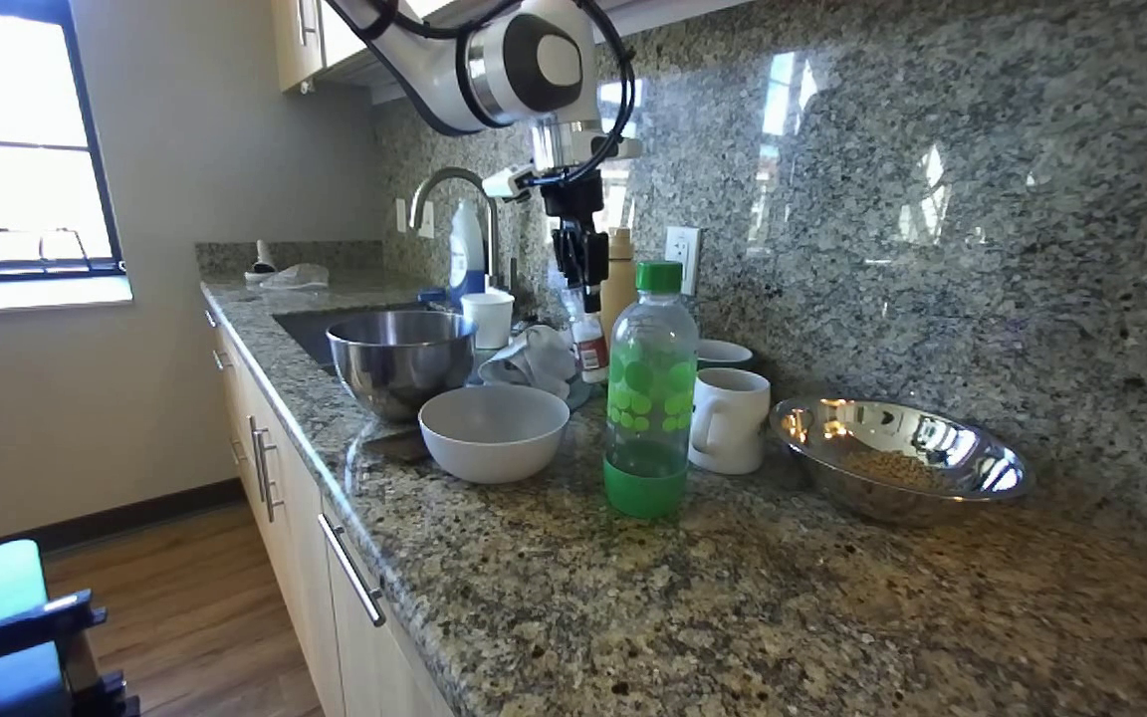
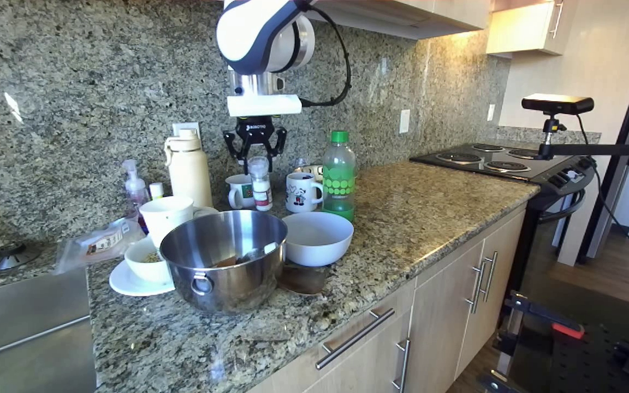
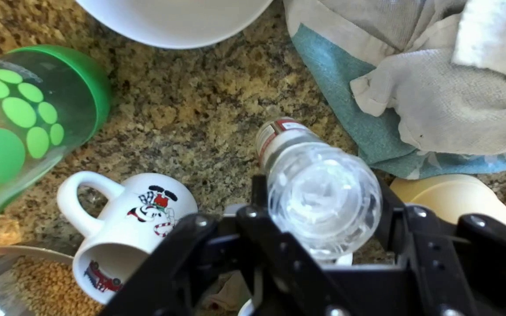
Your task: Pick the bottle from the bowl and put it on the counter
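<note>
The small bottle has a clear top and a red-and-white label. It is upright with a slight tilt, outside the bowl, between the mugs and the towel; it also shows in an exterior view and the wrist view. My gripper points down with a finger against each side of the bottle's clear top; in the wrist view the gripper looks shut on it. Its base hangs clear of the granite counter. The deep steel bowl stands near the sink, also in an exterior view.
A white bowl stands beside the steel bowl. A tall green bottle, a white mug, another mug and a cream flask stand close around. A towel lies beside the small bottle. A shallow steel bowl holds grains.
</note>
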### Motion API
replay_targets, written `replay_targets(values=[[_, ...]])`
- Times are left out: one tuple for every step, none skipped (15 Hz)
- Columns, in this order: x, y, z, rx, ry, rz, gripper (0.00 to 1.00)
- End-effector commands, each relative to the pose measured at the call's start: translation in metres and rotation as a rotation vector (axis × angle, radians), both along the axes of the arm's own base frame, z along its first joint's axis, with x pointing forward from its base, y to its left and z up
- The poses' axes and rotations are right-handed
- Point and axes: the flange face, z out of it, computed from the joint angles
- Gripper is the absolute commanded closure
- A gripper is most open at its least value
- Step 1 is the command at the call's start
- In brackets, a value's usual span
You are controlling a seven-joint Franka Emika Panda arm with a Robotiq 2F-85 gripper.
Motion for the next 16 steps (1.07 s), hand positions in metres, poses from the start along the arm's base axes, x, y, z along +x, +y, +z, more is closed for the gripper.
replay_targets(values=[[0.010, -0.005, -0.002, 0.037, -0.029, -0.025, 0.69], [0.010, -0.004, -0.006, 0.048, -0.028, -0.032, 0.69], [0.011, -0.004, -0.009, 0.057, -0.029, -0.037, 0.69], [0.012, -0.003, -0.012, 0.066, -0.027, -0.040, 0.69], [0.012, -0.002, -0.015, 0.074, -0.024, -0.040, 0.69], [0.012, -0.001, -0.018, 0.081, -0.022, -0.042, 0.69], [0.013, 0.001, -0.020, 0.088, -0.019, -0.044, 0.69], [0.013, 0.002, -0.023, 0.093, -0.017, -0.045, 0.69], [0.013, 0.003, -0.025, 0.097, -0.015, -0.045, 0.69], [0.013, 0.004, -0.027, 0.101, -0.012, -0.045, 0.69], [0.013, 0.005, -0.029, 0.103, -0.009, -0.046, 0.69], [0.013, 0.005, -0.030, 0.106, -0.006, -0.047, 0.69], [0.012, 0.006, -0.031, 0.110, -0.003, -0.048, 0.69], [0.012, 0.006, -0.032, 0.113, 0.001, -0.048, 0.69], [0.012, 0.006, -0.033, 0.118, 0.004, -0.048, 0.69], [0.012, 0.006, -0.034, 0.122, 0.009, -0.049, 0.69]])
